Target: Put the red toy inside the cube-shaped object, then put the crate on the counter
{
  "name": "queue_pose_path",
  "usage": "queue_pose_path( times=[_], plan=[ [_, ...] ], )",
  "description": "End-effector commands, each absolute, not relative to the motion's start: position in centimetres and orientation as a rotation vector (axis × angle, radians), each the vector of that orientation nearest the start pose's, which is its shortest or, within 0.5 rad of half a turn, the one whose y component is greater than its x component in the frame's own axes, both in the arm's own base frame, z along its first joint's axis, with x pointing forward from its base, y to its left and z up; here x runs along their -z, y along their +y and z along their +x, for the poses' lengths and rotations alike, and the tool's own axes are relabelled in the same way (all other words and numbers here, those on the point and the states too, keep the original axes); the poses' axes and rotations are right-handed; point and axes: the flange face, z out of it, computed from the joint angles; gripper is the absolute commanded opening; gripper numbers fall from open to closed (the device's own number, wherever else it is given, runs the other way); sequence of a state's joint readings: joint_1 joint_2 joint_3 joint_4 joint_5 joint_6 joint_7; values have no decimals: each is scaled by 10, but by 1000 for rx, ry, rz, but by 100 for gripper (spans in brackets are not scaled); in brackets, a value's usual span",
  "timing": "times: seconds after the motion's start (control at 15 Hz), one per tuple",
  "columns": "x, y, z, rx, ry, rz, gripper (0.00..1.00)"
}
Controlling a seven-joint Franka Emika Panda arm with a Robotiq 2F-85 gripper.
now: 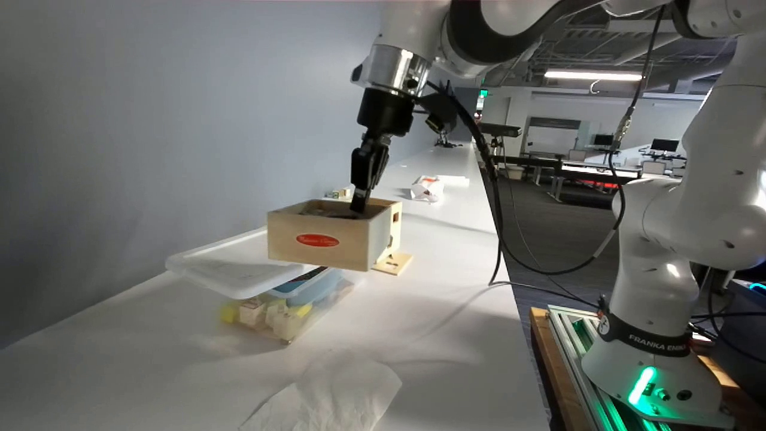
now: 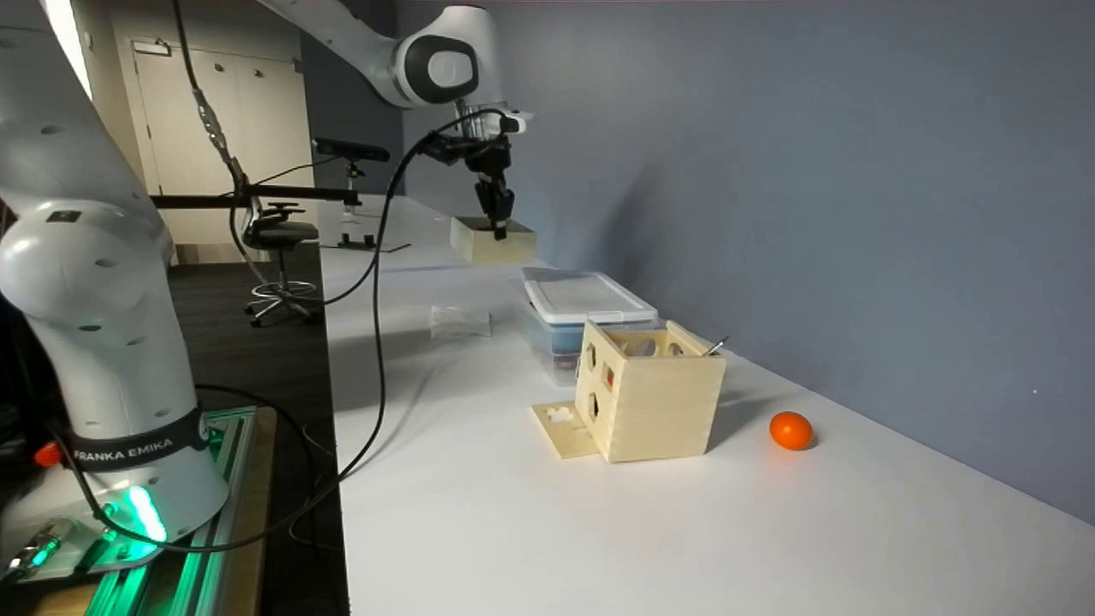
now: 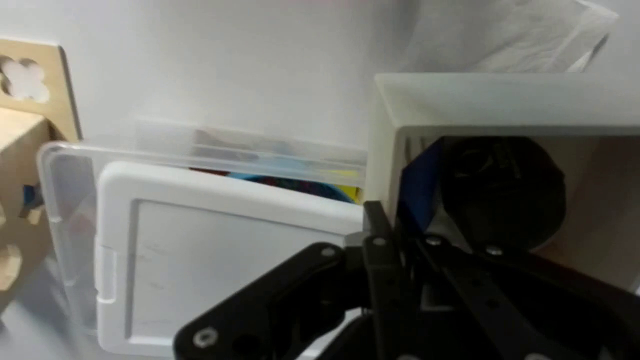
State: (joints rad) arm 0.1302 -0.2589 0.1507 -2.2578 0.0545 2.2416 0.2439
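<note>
The white robot arm reaches over the long white flat desk, and we see its black pincer clenched on the low, rectangular, light-wood crate with a red oval patch on its side. The pincer grasps the crate by the wall that faces the cube; in the wrist view we make out a finger outside that wall and another inside. We find the crate up in the air, its mouth facing upward. In it we see a dark rounded object and a blue item; what they are we cannot tell.

On the desk stands a clear plastic bin, its white plastic lid lying askew on top. Just beside the bin we see the pale wooden cube, upright, topless, with cut-out holes in its sides. A flat wooden plate with a clover-shaped hole lies next to it. Through a hole in the cube a speck of red shows, too little for us to name.

We see the small, round, red-orange ball on the desk, outside the cube and near the grey-blue wall. A creased whitish sheet also lies on the desk.
</note>
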Motion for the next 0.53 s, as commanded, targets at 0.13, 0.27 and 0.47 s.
queue_pose_path(
  times=[0.13,0.27,0.47],
  plan=[
    [-463,87,428,240,296,-3207,2],
    [-454,73,420,191,361,-3227,2],
    [-440,62,409,115,344,-3231,2]
  ],
)
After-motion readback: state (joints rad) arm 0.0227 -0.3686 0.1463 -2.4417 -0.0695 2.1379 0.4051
